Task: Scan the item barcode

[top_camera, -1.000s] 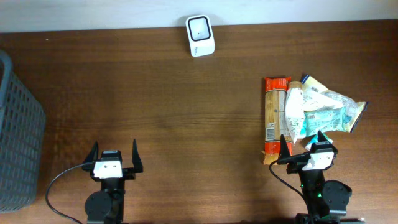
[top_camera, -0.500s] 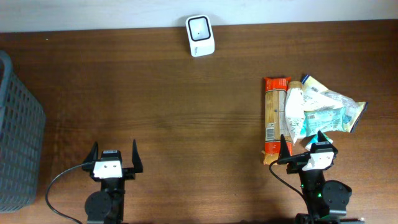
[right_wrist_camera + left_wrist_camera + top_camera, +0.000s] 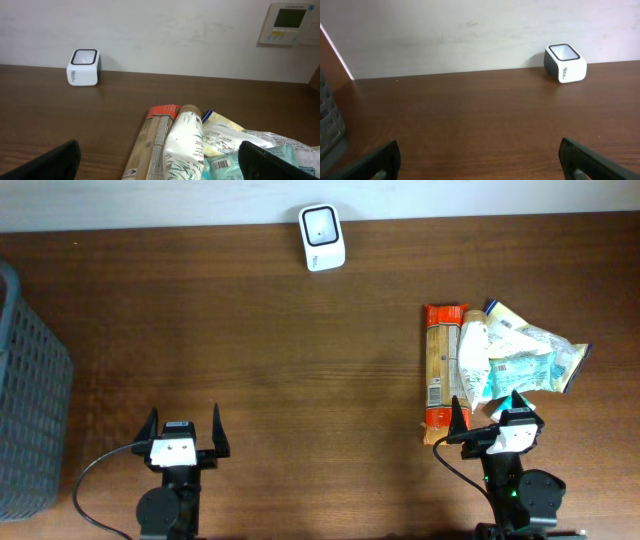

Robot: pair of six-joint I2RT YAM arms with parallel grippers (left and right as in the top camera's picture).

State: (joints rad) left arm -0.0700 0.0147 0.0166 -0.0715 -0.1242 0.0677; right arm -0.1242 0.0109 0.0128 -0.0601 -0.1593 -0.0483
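In the overhead view the left tool (image 3: 184, 426) sits at the lower left of the frame, its two fingers spread wide with nothing between them. The right tool (image 3: 487, 414) sits at the lower right, spread just as wide and also holding nothing. Its fingertips reach the near end of a small heap of groceries.

The heap lies on the dark wooden counter (image 3: 250, 350) in the right half of the frame. A long orange pasta packet (image 3: 438, 370) forms its left edge, lying lengthwise up the picture with a white barcode label near its lower end. A white pouch with a leaf print (image 3: 473, 360) rests against the packet's right side. Right of that, crumpled teal and cream packets (image 3: 535, 355) overlap one another. In the right wrist view a barcode shows on the teal wrapper at the bottom of the frame, between the two dark fingers.

A white barcode scanner (image 3: 322, 237) stands at the top centre of the overhead frame, at the counter's far edge against the pale wall, well apart from the heap and from both tools. A grey slatted basket (image 3: 30, 400) fills the left edge. A wall control panel (image 3: 287, 22) hangs at the upper right of the right wrist view.
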